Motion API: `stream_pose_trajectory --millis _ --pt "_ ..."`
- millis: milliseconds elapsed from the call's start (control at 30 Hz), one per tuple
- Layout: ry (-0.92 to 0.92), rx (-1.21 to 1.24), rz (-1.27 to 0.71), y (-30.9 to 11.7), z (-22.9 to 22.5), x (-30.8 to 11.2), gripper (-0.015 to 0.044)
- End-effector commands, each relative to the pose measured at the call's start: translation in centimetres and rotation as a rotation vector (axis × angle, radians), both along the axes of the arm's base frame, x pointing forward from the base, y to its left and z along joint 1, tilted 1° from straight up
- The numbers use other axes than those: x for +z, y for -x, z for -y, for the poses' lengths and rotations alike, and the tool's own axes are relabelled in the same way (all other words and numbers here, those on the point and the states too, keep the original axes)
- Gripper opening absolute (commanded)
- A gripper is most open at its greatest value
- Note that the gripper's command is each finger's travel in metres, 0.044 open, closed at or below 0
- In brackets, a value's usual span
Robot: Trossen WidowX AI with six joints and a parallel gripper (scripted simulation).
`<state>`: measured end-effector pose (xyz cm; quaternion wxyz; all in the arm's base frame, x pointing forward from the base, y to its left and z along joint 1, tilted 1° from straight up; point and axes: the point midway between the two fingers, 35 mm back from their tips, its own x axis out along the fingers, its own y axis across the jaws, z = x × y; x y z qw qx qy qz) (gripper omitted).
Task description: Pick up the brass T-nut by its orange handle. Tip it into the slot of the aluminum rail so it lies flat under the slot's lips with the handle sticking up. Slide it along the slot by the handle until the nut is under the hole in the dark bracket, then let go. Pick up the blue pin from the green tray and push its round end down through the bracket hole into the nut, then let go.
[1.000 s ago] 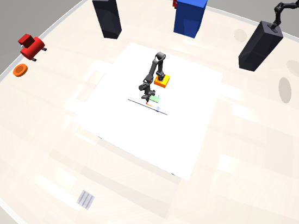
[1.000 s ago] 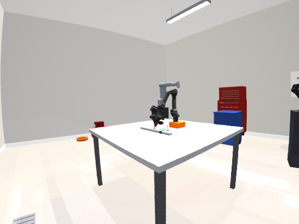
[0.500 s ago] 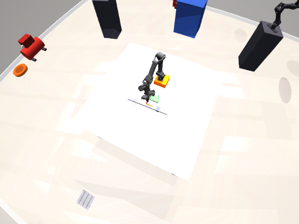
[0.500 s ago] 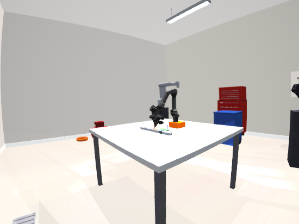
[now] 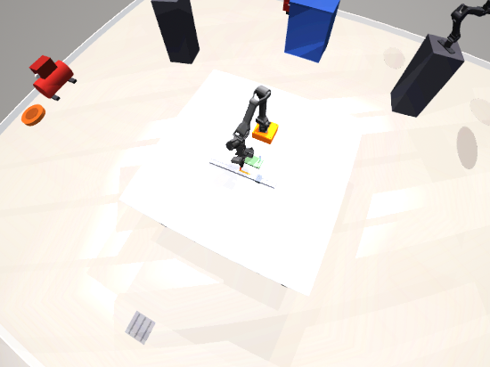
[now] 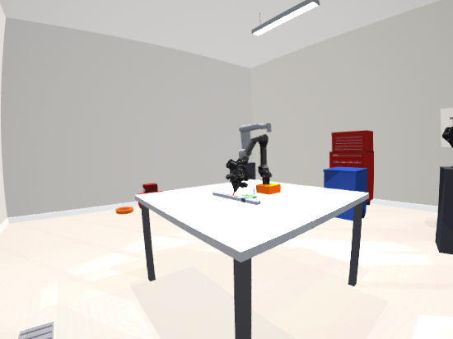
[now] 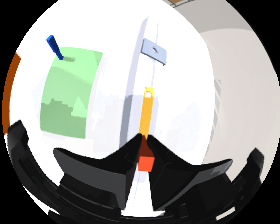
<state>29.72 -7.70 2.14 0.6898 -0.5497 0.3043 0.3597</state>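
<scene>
Gripper? State and reason, quick.

"Gripper [image 5: 240, 167] [image 6: 235, 190] [image 7: 144, 137] nearly shut, pinching the orange handle [image 5: 240, 169] [image 6: 234, 192] [image 7: 146, 163]. Grip's up there so the fingers stay off the rail [image 5: 223, 166] [image 6: 222, 195] [image 7: 128, 115], I'd say."

"Where's the nut?"

"Brass T-nut [image 5: 246, 172] [image 6: 235, 196] [image 7: 146, 112] is at the rail, long side running roughly along it, far end aimed toward the bracket [image 5: 258, 178] [image 6: 243, 200] [image 7: 149, 53]. Makes sense, it has to go in lengthwise."

"Under the lips?"

"Cannot tell. Slot detail's washed out. Call it tipping or seating, my judgement. Sliding comes only once it's flat."

"Bracket?"

"Across the rail, well apart from the fingers, hole showing. Hole's the target for nut and pin both."

"Pin?"

"Blue pin [image 5: 260, 158] [image 6: 254, 191] [image 7: 54, 46] stands up at the green tray [image 5: 255, 162] [image 6: 249, 196] [image 7: 70, 102], beside the rail. Upright probably so it can be grabbed from above."

"Risk?"

"Nut catching a lip if slid while tilted, or handle twisting in the pinch. Keep hold, level it, then slide. Pin's last."
</scene>
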Motion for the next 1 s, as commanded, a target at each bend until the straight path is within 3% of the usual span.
stream_pose_trajectory --millis 0,967 --pt "0.004 0.001 -0.006 -0.22 0.16 0.09 -0.015" --pt "-0.008 0.001 -0.069 -0.52 0.2 0.23 -0.015"
